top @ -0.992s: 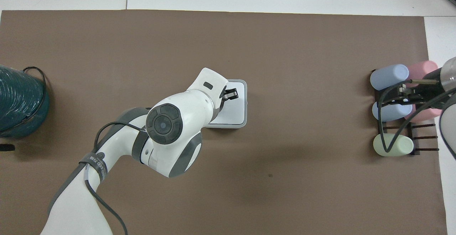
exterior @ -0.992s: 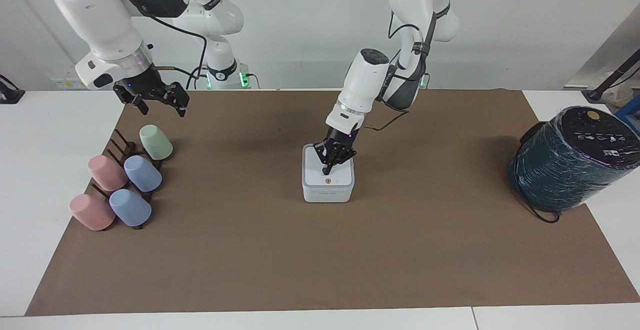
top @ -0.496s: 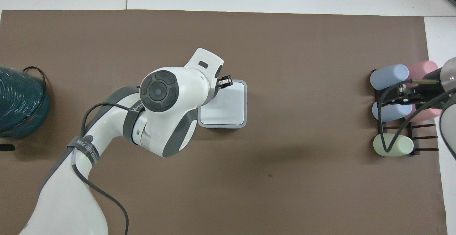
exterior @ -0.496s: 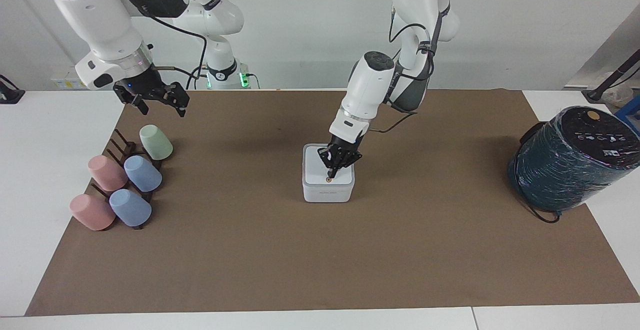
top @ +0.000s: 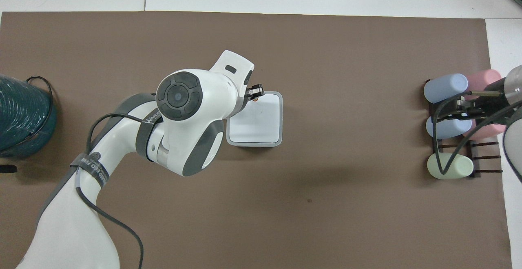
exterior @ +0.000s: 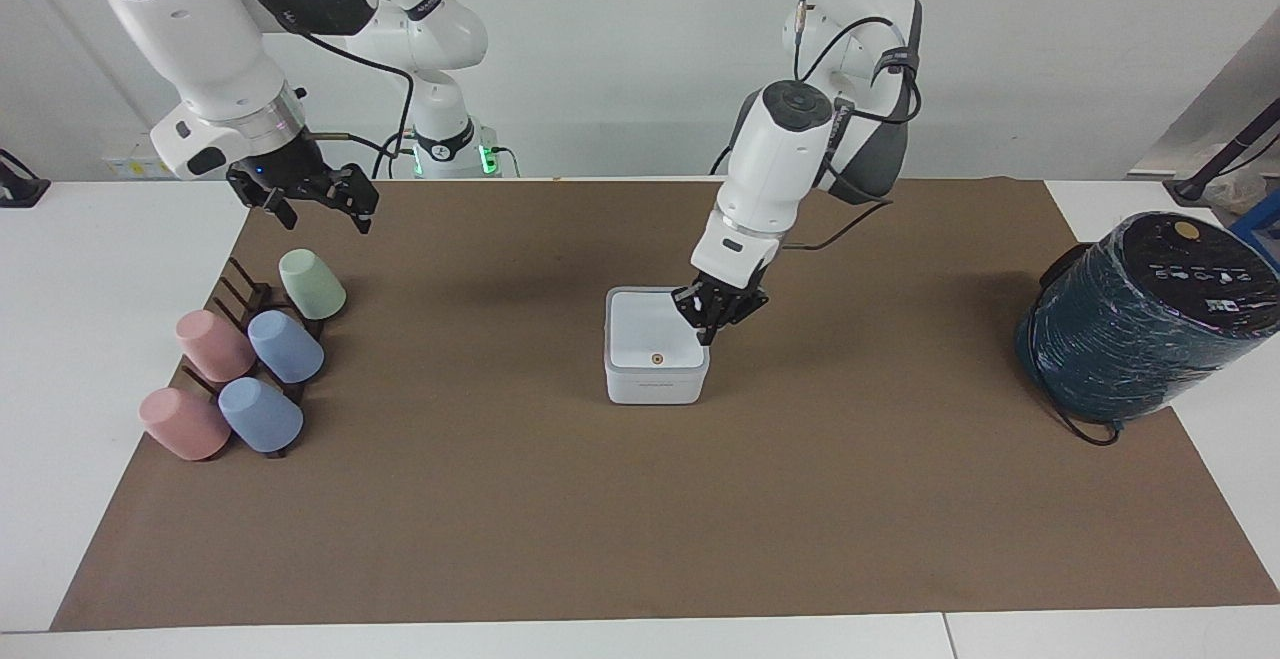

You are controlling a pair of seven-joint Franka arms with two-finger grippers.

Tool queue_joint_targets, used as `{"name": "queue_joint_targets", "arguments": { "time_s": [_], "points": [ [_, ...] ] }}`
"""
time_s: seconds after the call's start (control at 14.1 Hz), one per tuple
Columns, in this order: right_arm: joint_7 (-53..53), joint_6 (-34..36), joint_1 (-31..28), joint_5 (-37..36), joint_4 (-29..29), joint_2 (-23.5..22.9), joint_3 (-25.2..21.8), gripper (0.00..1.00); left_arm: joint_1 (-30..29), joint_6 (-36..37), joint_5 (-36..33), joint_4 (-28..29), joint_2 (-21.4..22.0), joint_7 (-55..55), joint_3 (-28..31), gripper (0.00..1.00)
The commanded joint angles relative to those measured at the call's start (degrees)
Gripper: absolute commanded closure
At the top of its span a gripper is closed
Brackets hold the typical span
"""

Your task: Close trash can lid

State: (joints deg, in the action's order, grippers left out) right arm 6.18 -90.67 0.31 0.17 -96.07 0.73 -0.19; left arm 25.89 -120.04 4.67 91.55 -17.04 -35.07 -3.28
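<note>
Your left hand (exterior: pixel 709 332) hanging with fingers pressed together over the trash can's (exterior: pixel 655 379) edge toward the left arm's end, lid (exterior: pixel 652 337) lying flat on the can at mid-bench (exterior: pixel 600 519), your right hand (exterior: pixel 318 201) waiting over the cup rack (exterior: pixel 240 299), its fingers unreadable.

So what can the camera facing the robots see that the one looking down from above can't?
Only the facing view shows the whole orange dot on the lid, and two pink cups apart. Only the overhead view shows the lid's square outline from straight above. Both show the trash can with its lid down, the left end effector shut at its edge, and the right end effector waiting over the cup rack.
</note>
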Motion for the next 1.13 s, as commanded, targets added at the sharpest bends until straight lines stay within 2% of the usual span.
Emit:
{"name": "queue_joint_targets", "arguments": {
  "time_s": [0.0, 0.35, 0.57, 0.71, 0.85, 0.92, 1.06],
  "points": [
    [-0.56, 0.31, -0.57, 0.27, -0.53, 0.85, 0.37, 0.0, -3.64, 7.43, -0.98, -3.39, 0.51, 5.96, -0.15, 0.97],
    [-0.56, 0.31, -0.57, 0.27, -0.53, 0.85, 0.45, 0.0, -8.92, 16.06, -1.5, -5.51, 0.69, 15.01, 0.29, 0.92],
    [-0.56, 0.31, -0.57, 0.27, -0.53, 0.85, 0.45, 0.0, -14.18, 19.05, -3.61, -5.51, 2.79, 25.01, 0.2, 0.92],
    [-0.56, 0.31, -0.57, 0.27, -0.53, 0.85, 0.45, 0.0, -17.78, 19.76, -3.44, -5.33, 4.46, 31.44, -0.06, 0.87],
    [-0.56, 0.31, -0.57, 0.27, -0.53, 0.85, 0.45, 0.0, -20.52, 21.6, -3.79, -5.33, 4.99, 36.8, -0.06, 0.77],
    [-0.56, 0.31, -0.57, 0.27, -0.53, 0.85, 0.37, 0.0, -21.57, 21.87, -4.66, -5.16, 5.34, 39.26, -0.06, 0.61],
    [-0.56, 0.31, -0.57, 0.27, -0.53, 0.85, 0.45, 0.0, -23.5, 21.87, -5.46, -4.98, 5.61, 41.91, -0.06, 0.43]
  ]
}}
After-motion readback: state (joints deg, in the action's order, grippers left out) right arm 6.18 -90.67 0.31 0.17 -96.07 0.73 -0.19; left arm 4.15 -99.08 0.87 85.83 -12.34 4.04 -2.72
